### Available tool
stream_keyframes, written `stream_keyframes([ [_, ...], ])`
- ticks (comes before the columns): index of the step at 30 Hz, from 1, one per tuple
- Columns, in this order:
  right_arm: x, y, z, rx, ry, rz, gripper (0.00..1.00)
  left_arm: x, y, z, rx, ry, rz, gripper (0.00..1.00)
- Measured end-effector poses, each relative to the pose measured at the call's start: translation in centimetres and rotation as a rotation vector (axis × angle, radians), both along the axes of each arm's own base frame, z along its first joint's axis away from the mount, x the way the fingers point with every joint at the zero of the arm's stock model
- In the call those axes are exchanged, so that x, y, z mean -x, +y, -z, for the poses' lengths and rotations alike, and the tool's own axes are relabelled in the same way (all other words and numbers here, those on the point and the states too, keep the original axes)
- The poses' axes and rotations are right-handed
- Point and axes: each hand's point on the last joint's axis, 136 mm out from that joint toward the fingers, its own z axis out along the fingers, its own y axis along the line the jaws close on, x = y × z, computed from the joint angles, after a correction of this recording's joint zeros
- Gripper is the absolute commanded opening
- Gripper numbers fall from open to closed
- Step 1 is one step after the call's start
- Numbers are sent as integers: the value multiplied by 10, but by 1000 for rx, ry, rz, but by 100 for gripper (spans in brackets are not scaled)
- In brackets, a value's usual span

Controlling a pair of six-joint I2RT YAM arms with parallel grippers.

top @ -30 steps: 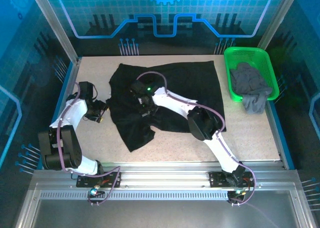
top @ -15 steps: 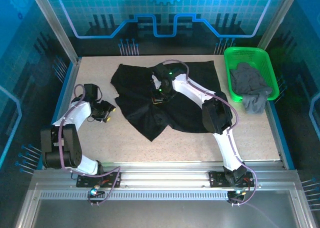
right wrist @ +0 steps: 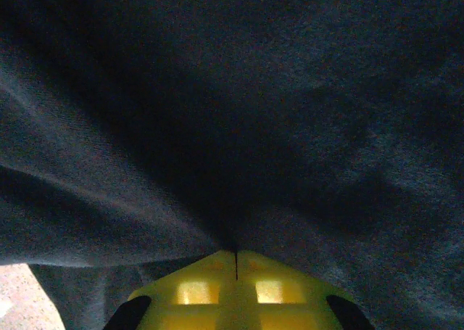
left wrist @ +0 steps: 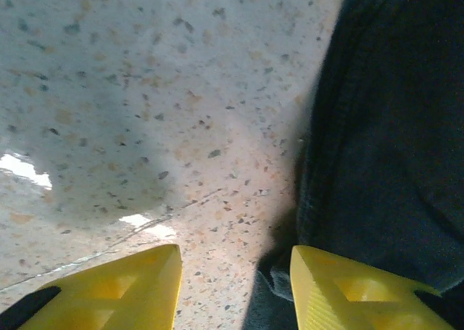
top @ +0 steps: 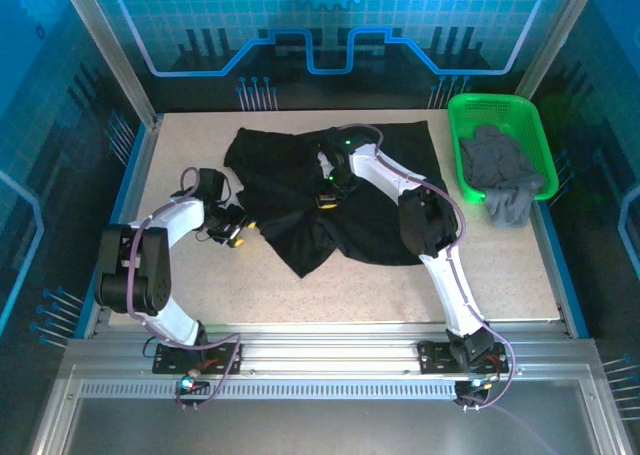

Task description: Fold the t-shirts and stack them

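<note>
T-shirt (top: pixel 275 165), black, rumpled, pinched by right end effector (right wrist: pixel 235 255)

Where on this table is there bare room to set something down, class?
Free: the table strip between the black shirt and the near rail; the narrow gap between shirt and basket; the far-left corner. Crowded: the middle, covered by the black shirt; the basket, holding the grey shirt.

White arms (top: pixel 385 178) with black joints, purple cables (top: pixel 507 360), yellow wedge-shaped fingers (left wrist: pixel 109 290)
</note>
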Motion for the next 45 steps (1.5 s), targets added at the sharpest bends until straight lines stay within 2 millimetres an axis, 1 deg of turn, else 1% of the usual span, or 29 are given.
stream_keyframes([
  [3, 1, 1, 0, -4, 3, -1, 0, -3, -5, -3, -4, -14, -8, 53],
  [7, 1, 1, 1, -4, 5, -1, 0, -12, -8, -13, 10, -59, -43, 52],
  [9, 1, 1, 3, -2, 8, -1, 0, -17, -8, -14, 22, -69, -65, 49],
  [11, 1, 1, 6, -1, 14, -1, 0, -23, -9, -13, 36, -81, -84, 44],
  [14, 2, 0, 10, 2, 22, -1, 0, -32, -13, -9, 63, -95, -99, 40],
  [16, 2, 0, 11, 3, 26, -2, 0, -34, -16, -4, 75, -88, -98, 39],
  [20, 3, 1, 12, 2, 29, -2, 0, -31, -25, 9, 88, -50, -86, 39],
  [25, 2, 0, 13, -2, 32, 0, 0, -28, -29, 13, 83, -13, -82, 38],
  [31, 3, 1, 13, -9, 39, -1, 0, -30, -30, 12, 91, -17, -95, 19],
  [33, 3, 1, 13, -9, 40, -1, 0, -31, -31, 11, 96, -21, -102, 4],
  [34, 3, 1, 13, -9, 39, -1, 0, -32, -32, 11, 97, -22, -103, 0],
  [37, 3, 1, 13, -10, 38, -1, 0, -33, -30, 10, 85, -25, -98, 0],
  [39, 2, 1, 13, -15, 27, 1, 15, -34, -28, 6, 62, -27, -98, 0],
  [41, 7, -4, 9, -13, 12, 13, 33, -36, -22, -5, 24, -45, -98, 0],
  [42, 10, -8, 6, -7, 1, 14, 39, -37, -19, -12, 7, -58, -101, 0],
  [43, 14, -15, -1, 0, -12, 29, 45, -39, -14, -21, -19, -78, -104, 0],
  [44, 17, -23, -11, 4, -35, 47, 48, -40, -8, -32, -43, -101, -109, 0],
  [45, 19, -31, -23, 3, -63, 66, 49, -41, -3, -42, -62, -123, -117, 0],
])
